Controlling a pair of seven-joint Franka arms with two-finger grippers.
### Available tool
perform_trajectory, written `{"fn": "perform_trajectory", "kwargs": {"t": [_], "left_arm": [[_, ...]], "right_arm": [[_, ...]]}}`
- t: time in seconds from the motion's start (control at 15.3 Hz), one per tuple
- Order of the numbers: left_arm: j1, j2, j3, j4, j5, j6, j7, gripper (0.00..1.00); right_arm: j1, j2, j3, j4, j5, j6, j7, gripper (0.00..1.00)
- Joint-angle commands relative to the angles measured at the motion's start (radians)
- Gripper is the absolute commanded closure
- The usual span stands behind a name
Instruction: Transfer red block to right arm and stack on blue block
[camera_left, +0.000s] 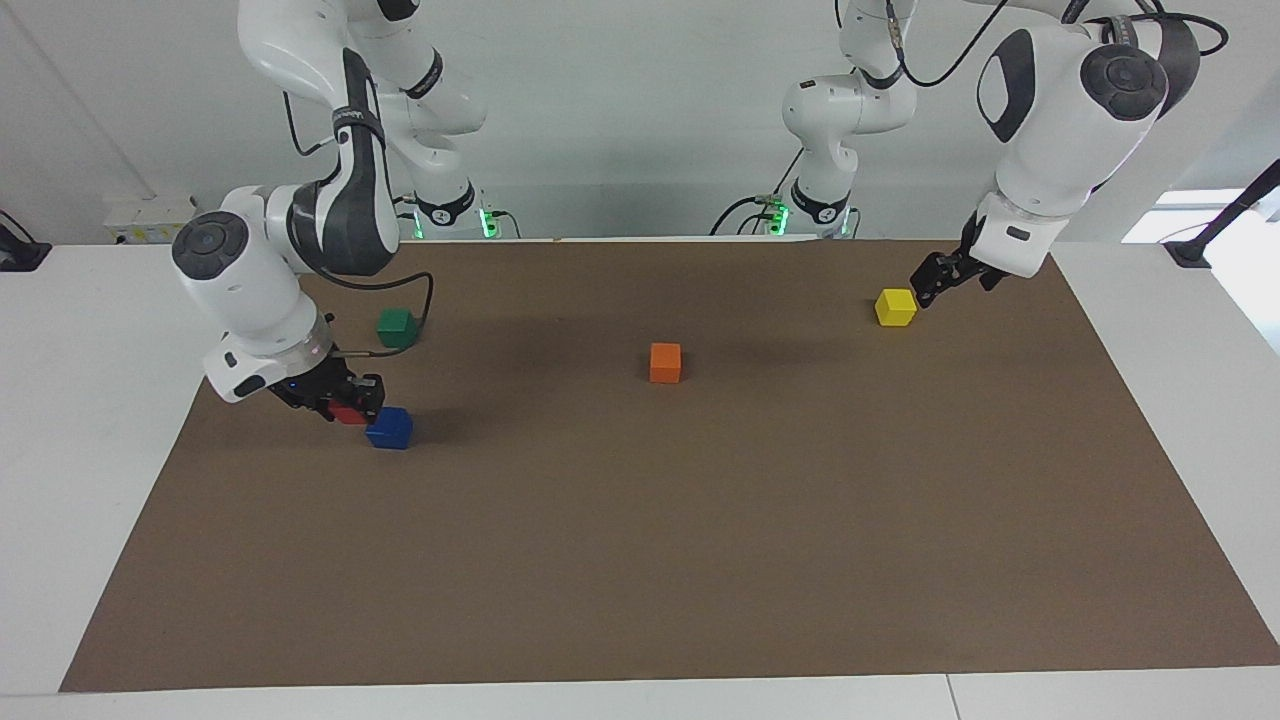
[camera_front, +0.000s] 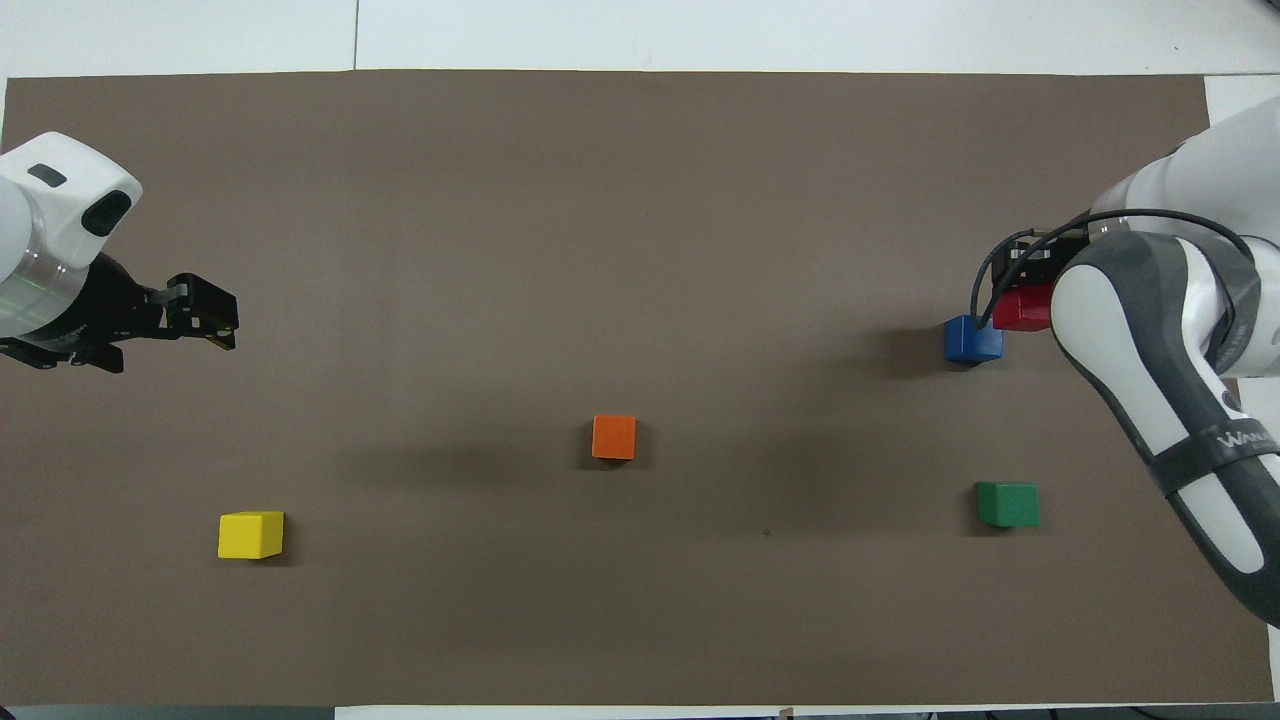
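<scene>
Facing view shows the right gripper (camera_left: 345, 405) pinching the red block (camera_left: 349, 414) in the air, higher than the blue block (camera_left: 390, 428) on the table (camera_left: 700, 560). The left gripper (camera_left: 932, 282), fingers spread, is high above the table, well away from the yellow block (camera_left: 895, 307).

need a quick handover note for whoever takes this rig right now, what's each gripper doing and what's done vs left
Right gripper: shut on the red block, raised higher than the blue block and off to its side at the right arm's end of the mat.
Left gripper: high over the mat's edge, well away from the yellow block.
Done: red block is with the right arm.
Left: lift it onto the blue block and release.
</scene>
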Motion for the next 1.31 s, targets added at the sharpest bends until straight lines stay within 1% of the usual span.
{"fn": "perform_trajectory", "kwargs": {"t": [0.0, 0.2, 0.33, 0.46, 0.59, 0.65, 0.98, 1.24], "left_arm": [[-0.045, -0.025, 0.05, -0.009, -0.015, 0.012, 0.025, 0.0], [-0.054, -0.037, 0.066, -0.003, -0.018, 0.018, 0.094, 0.0], [-0.079, -0.037, 0.101, -0.001, -0.028, 0.019, 0.109, 0.0], [-0.085, -0.03, 0.139, 0.026, -0.088, 0.024, 0.118, 0.0], [-0.087, -0.021, 0.135, 0.07, -0.09, 0.025, 0.141, 0.0], [-0.09, -0.021, 0.135, 0.074, -0.09, 0.025, 0.141, 0.0], [-0.096, -0.025, 0.138, 0.062, -0.088, 0.048, 0.143, 0.0], [-0.094, -0.027, 0.139, 0.052, -0.084, 0.067, 0.149, 0.0]], "right_arm": [[0.01, 0.003, 0.01, -0.038, -0.04, 0.054, 0.006, 1.0], [0.01, 0.001, 0.011, -0.064, -0.044, 0.083, -0.008, 1.0], [0.008, 0.006, 0.01, -0.069, -0.042, 0.094, -0.006, 1.0], [0.008, 0.012, 0.01, -0.072, -0.039, 0.092, 0.009, 1.0], [0.005, 0.012, 0.01, -0.078, -0.039, 0.088, 0.044, 1.0], [0.007, 0.011, 0.01, -0.079, -0.039, 0.081, 0.06, 1.0], [0.004, 0.011, 0.01, -0.087, -0.036, 0.078, 0.073, 1.0], [-0.001, 0.029, 0.01, -0.087, -0.036, 0.091, 0.078, 1.0]]}}
